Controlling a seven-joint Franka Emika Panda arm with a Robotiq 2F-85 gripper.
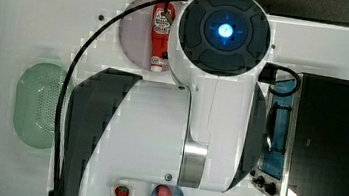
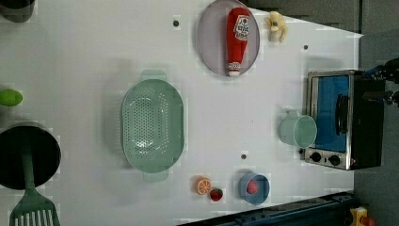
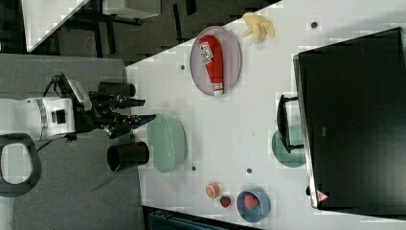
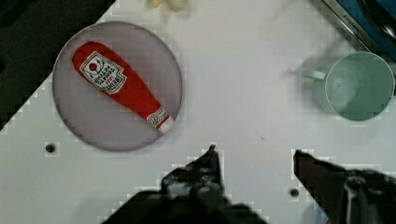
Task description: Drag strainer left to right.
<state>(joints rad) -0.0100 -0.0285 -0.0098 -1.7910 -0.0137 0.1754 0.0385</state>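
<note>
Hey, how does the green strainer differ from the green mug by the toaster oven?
The strainer is a large oval dotted with small holes; the mug is smaller, round and solid-walled. The strainer has tabs at both ends; the mug has one handle. The strainer sits mid-table; the mug stands right beside the toaster oven. Both are pale green and empty.

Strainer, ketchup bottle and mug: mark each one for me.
strainer (image 2: 152, 125), left view, on its perforated floor.
ketchup bottle (image 2: 236, 40), left view, on its red body.
mug (image 4: 359, 85), wrist view, on its inner bottom.
</note>
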